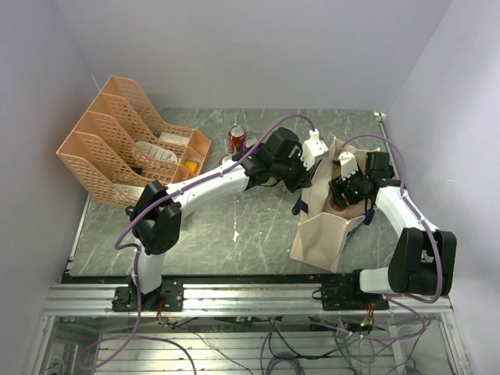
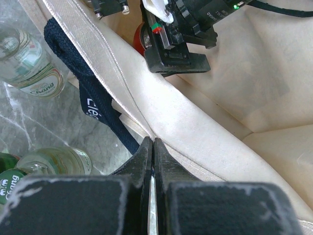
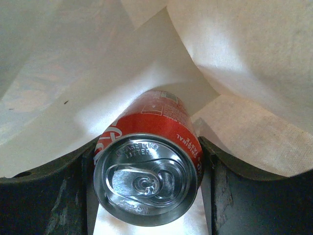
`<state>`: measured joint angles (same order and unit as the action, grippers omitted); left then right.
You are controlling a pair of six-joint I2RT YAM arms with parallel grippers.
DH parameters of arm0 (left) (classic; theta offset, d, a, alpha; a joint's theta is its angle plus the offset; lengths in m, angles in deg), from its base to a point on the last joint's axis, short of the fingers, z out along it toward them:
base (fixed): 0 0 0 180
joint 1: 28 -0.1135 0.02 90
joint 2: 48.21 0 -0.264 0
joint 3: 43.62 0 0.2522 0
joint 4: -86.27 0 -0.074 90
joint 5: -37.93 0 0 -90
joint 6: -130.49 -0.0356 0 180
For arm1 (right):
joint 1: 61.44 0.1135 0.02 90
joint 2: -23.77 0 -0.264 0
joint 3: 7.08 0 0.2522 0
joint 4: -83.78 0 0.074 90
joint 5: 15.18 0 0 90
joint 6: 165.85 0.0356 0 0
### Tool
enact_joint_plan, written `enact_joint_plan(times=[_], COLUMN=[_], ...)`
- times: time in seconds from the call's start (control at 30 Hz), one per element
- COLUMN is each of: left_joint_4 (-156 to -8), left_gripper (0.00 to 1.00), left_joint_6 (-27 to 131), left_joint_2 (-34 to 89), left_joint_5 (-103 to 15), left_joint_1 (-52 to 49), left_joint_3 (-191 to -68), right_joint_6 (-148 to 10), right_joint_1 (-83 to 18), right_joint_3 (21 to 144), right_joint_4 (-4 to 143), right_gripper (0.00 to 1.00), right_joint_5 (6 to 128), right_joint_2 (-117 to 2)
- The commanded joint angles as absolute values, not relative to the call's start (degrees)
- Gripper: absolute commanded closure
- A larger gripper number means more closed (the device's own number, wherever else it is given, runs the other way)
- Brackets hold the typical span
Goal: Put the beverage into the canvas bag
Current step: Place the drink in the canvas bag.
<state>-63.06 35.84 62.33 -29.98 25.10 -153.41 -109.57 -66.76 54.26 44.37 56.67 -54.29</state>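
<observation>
1. We see the beverage can (image 3: pixel 146 178): red body with white lettering, silver top, pull tab unopened.
2. The can lies on its side, top facing the right wrist camera, inside the canvas bag (image 1: pixel 320 234), with cream cloth all around it.
3. The right gripper (image 3: pixel 147 147) holds the beverage can. One dark finger presses each side of it, jaws fairly wide apart.
4. The bag is a cream-beige cloth tote, standing upright on the table (image 1: pixel 234 234) in front of the right arm, mouth open.
5. A dark navy strap (image 2: pixel 93 98) with white lettering hangs down the bag's outer side.
6. The left gripper (image 2: pixel 152 144) is pinched tight on the bag's hemmed rim, jaws nearly touching with the cloth edge between them.
7. Counts: one bag, and one can in the bag.
8. We see one more red can (image 1: pixel 237 139) upright on the table behind the left arm. A second one may stand just beside it; we cannot tell.
9. Three bottles show partly in the left wrist view, beside the bag: a clear one with a green label (image 2: pixel 29 58), a clear one (image 2: pixel 56 160) and a green one (image 2: pixel 9 178).
10. One set of orange file trays (image 1: pixel 117 148) with several slanted compartments sits at far left, with some packets in it.
</observation>
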Motion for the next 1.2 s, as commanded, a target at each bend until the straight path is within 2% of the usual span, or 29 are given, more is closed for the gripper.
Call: enact_joint_plan(times=[0.0,0.53,0.63,0.7,1.17], left_joint_4=[-62.4,-62.1,-62.2,-62.2,-62.8], left_gripper=[0.93,0.93,0.93,0.93,0.93], left_joint_6=[34.3,33.3,33.3,33.3,35.3], left_joint_2=[61.3,61.1,61.3,61.5,64.1], left_joint_5=[-30.4,-30.9,-30.8,-30.9,-30.2], left_joint_1=[25.5,25.8,25.9,25.9,26.2], left_joint_3=[-153.1,-152.9,-153.0,-153.3,-156.8], right_joint_6=[-110.5,-111.0,-110.7,-110.4,-110.0], right_joint_1=[-68.7,-70.1,-70.1,-70.1,-70.1], right_joint_3=[53.1,52.3,52.7,53.1,54.6], right_joint_4=[46.9,47.1,46.6,45.9,44.6], right_gripper=[0.51,0.46,0.42,0.34,0.20], right_joint_5=[62.7,67.6,66.0,65.1,61.8], right_joint_2=[-55.6,-56.8,-56.5,-56.7,-55.1])
